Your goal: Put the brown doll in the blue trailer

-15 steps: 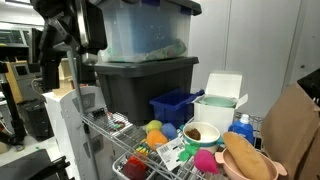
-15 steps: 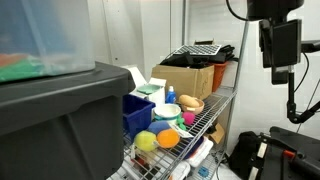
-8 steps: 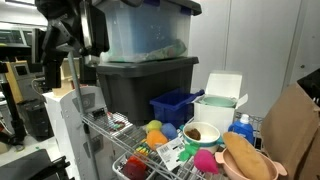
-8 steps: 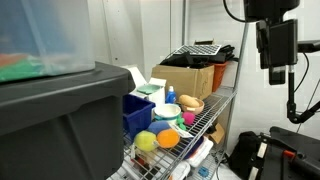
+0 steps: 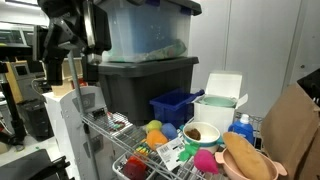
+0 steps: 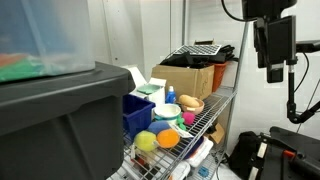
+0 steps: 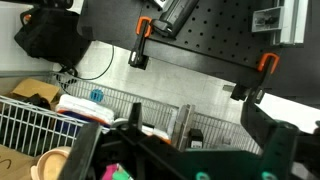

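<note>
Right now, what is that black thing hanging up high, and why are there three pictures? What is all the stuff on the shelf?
That black thing is a robot arm. At its end is the gripper, a hand with two fingers. Two pictures come from cameras standing nearby that look from different places. The third comes from a camera on the robot's wrist, so it looks down past the fingers. There the fingers are spread apart and hold nothing. Below is a wire shelf full of toys: coloured balls, a pink bowl, a white container with its lid up, and a dark blue trailer. The tan soft thing at the shelf's end looks like the brown doll. The gripper is high above them all and touches none.
</note>
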Tool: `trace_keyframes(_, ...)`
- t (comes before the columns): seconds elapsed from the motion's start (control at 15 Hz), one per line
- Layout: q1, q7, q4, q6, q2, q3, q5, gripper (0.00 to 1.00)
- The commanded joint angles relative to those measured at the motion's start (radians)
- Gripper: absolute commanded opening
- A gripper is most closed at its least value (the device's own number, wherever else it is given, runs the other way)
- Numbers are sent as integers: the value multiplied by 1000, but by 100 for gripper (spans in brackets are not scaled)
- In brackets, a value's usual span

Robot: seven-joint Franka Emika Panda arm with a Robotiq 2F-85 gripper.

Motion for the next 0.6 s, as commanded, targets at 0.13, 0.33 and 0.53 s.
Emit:
trace_keyframes(0.13,11,-32,32,-37,7,-14,22,100)
trace_keyframes(0.33,16,-64,31,-23,-1,-29,81,100)
trace_keyframes(0.53,19,-94,31,-4,-5,-42,166,100)
